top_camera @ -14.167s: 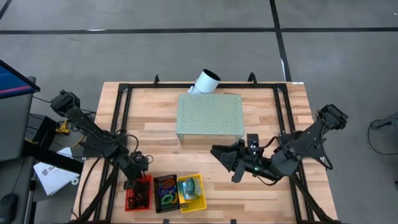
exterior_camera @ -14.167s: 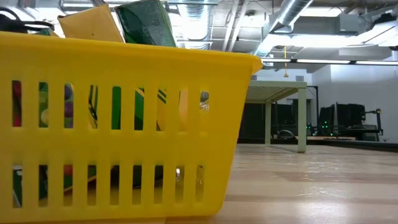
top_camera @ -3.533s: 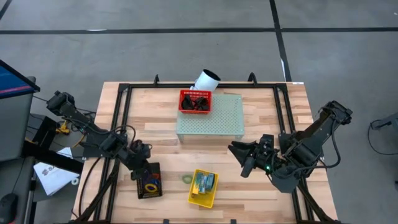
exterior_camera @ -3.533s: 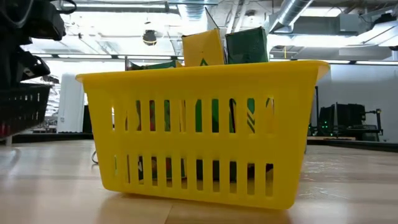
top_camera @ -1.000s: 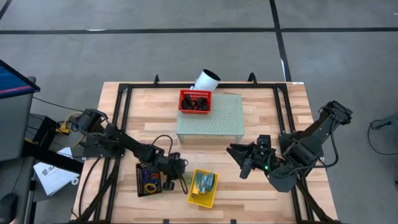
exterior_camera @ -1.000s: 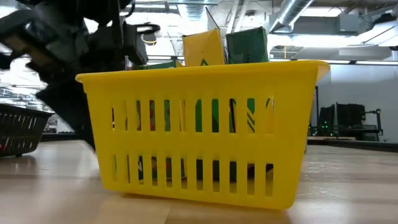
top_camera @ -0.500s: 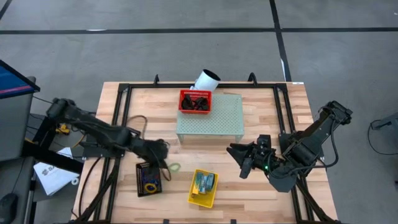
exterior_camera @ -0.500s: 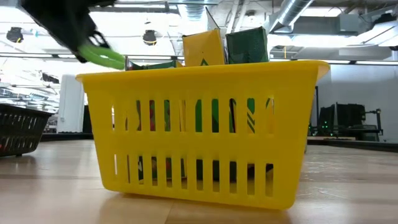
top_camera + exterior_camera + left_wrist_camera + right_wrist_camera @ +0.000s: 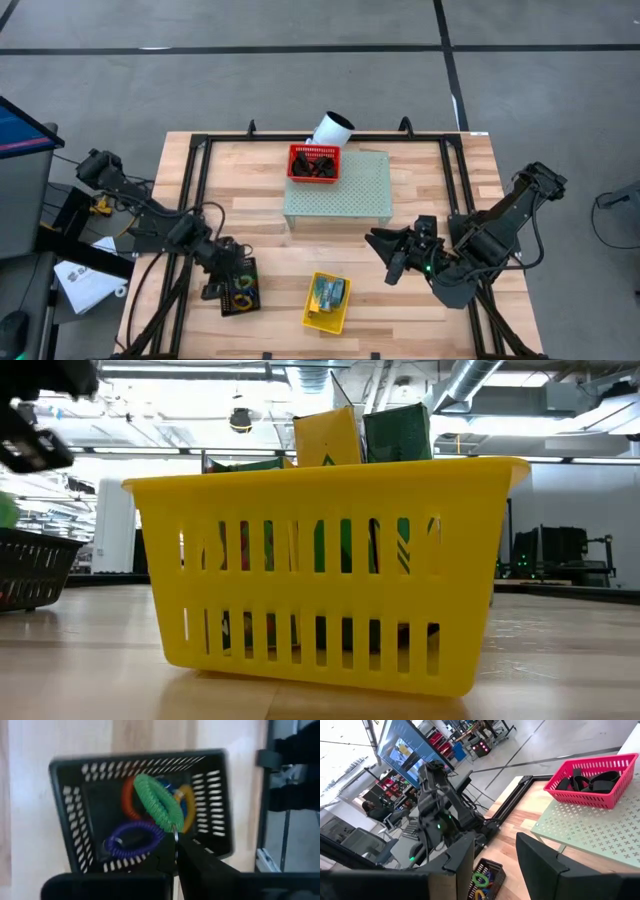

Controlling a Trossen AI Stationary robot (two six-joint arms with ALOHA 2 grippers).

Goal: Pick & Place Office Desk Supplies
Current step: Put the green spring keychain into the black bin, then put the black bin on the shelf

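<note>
Green loop hangs over the black basket, release still to come

The step in hand looks like dropping a stray coil into its bin: the left gripper (image 9: 175, 854) is clenched on a green loop (image 9: 157, 802), holding it right above the black basket (image 9: 215, 810) at the table's near left. The next move calls for lowering a little and letting go so the loop falls inside the walls, not across the rim

The pale green perforated stand (image 9: 355, 195) at the table's far middle carries the red basket (image 9: 315, 164), which holds black straps (image 9: 585, 781). The yellow basket (image 9: 326, 302) sits near the front edge with crayon boxes (image 9: 362, 432) standing up out of it. The black basket already holds purple (image 9: 131, 837), orange and yellow loops

The right gripper (image 9: 492, 852) waits right of the yellow basket, fingers apart and holding nothing
</note>
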